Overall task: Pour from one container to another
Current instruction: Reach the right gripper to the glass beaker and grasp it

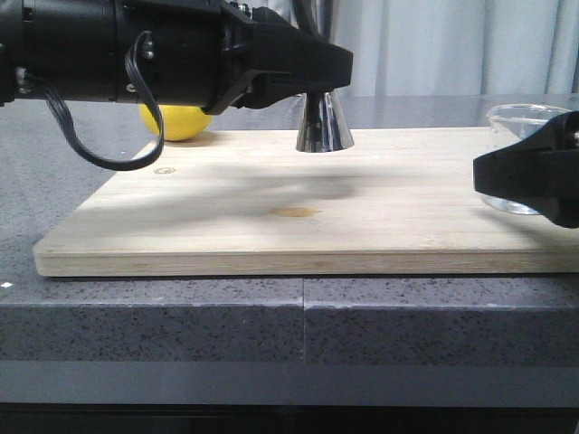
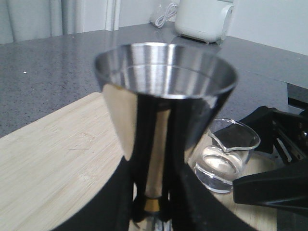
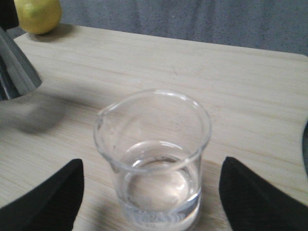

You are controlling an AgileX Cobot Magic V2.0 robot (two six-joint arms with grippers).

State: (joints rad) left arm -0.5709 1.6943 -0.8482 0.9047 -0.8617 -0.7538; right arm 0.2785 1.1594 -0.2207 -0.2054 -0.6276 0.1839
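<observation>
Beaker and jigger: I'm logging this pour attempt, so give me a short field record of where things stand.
beaker: upright on the wooden board, clear liquid in its bottom
jigger: held upright above the board, wide mouth up, inside looks empty
left tool: fingers either side of the jigger's gold-ringed waist; holding it
right tool: open, fingers flanking the beaker with gaps on both sides
lemon: on the board's far left corner
pour: not begun
</observation>
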